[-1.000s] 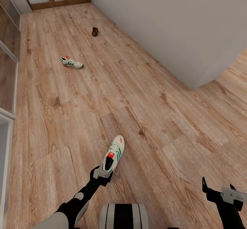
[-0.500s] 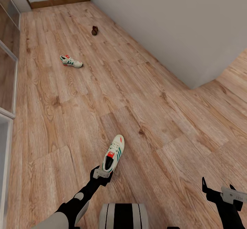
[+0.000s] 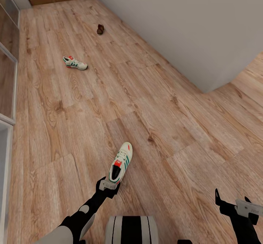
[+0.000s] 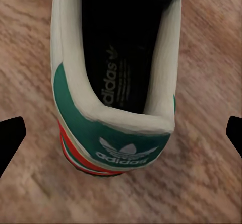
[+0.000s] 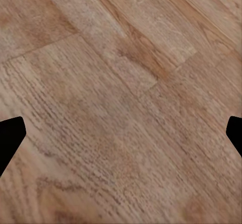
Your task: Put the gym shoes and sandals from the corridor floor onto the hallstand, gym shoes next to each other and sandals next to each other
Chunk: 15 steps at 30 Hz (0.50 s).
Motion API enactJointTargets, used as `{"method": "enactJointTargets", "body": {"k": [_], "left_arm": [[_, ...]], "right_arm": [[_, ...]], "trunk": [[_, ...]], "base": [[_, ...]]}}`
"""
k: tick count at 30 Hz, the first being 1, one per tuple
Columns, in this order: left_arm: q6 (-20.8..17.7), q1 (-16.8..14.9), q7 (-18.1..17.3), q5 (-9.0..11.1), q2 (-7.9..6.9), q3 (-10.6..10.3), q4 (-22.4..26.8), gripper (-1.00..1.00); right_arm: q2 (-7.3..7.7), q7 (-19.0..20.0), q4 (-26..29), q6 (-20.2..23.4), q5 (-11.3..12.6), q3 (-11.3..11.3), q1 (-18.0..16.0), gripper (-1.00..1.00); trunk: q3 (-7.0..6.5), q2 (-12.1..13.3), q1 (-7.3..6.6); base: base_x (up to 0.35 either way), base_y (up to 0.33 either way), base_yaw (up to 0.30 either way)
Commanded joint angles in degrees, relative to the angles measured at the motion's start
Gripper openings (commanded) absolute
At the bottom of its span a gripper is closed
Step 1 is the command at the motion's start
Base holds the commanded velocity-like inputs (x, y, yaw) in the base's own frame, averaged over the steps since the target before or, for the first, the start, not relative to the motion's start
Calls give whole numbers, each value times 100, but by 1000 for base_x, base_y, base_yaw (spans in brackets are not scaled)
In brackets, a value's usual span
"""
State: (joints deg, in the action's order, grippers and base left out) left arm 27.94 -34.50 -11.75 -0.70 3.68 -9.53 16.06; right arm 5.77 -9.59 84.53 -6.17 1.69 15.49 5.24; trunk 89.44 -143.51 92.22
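- Left gripper (image 3: 108, 186) hangs over the near shoe's (image 3: 121, 162) heel, jaws spread wide, nothing held.
- Right gripper (image 3: 233, 204) gapes too, over bare floor (image 3: 175, 127).
- Second shoe (image 3: 75, 63) and a sandal (image 3: 100, 29) lie well up the corridor.
- Risk: pinching only the soft heel collar could let the shoe tip or slip out.

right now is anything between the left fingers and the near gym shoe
Nothing visible. The left gripper is open directly over the heel of the near gym shoe, its fingers spread either side with only bare corridor floor around it.
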Motion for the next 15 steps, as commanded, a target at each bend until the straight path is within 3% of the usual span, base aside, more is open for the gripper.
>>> {"method": "enactJointTargets", "body": {"k": [1, 15], "left_arm": [[19, -4, -12, -7, 1, 4, -7, 100], [19, -4, -12, -7, 1, 4, -7, 100]], "right_arm": [[3, -19, 2, -16, 17, -5, 3, 100], [3, -19, 2, -16, 16, -3, 3, 100]], "trunk": [[7, -1, -1], [31, -1, -1]], "base": [[0, 0, 0], [0, 0, 0]]}}
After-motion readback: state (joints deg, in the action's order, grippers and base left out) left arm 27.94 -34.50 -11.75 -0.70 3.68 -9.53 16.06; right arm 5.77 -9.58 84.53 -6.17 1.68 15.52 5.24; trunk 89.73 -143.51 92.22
